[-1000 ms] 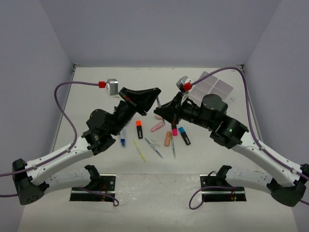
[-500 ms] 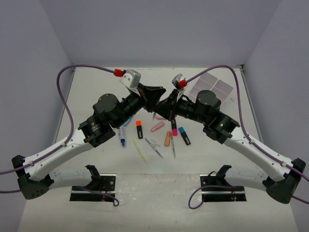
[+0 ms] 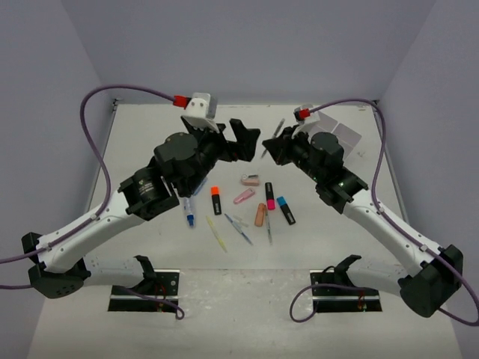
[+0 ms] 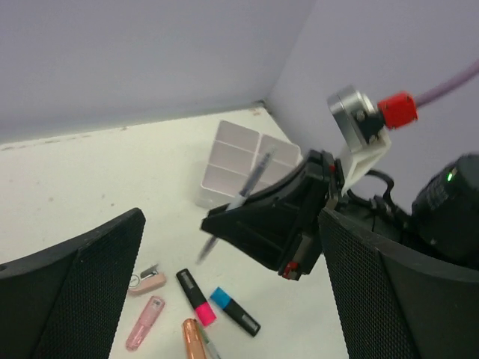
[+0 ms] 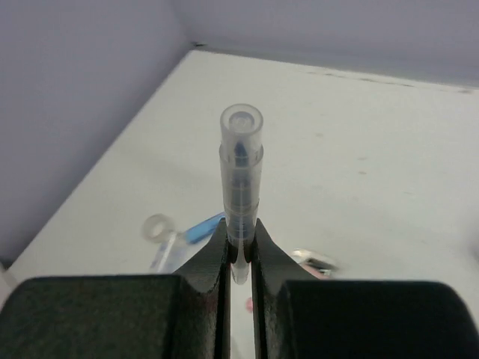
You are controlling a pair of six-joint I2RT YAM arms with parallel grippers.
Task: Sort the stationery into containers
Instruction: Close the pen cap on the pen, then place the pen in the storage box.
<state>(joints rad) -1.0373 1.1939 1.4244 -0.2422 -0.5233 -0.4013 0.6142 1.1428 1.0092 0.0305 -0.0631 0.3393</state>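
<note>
My right gripper (image 5: 239, 250) is shut on a thin clear pen (image 5: 241, 179) that sticks out on both sides of its tips. From above, that gripper (image 3: 273, 149) hangs over the far middle of the table, the pen (image 3: 278, 129) pointing toward the back. My left gripper (image 3: 247, 143) faces it a short way to the left, open and holding nothing. The left wrist view looks between the wide-apart fingers (image 4: 75, 292) at the right gripper (image 4: 277, 217) and the pen (image 4: 239, 196). The white divided tray (image 4: 239, 153) stands behind them. The rest of the stationery lies on the table below.
On the table lie an orange-capped highlighter (image 3: 215, 200), a pink-capped one (image 3: 269, 196), a blue-capped one (image 3: 285, 210), pink erasers (image 3: 244, 197), a blue marker (image 3: 189, 212), a yellow pen (image 3: 216, 232) and thin pens (image 3: 239, 228). The right arm partly hides the tray (image 3: 343, 134) at the back right.
The two grippers met tip to tip, then the left one opened. The right gripper has drawn back to the right and downward with the pen in it.
</note>
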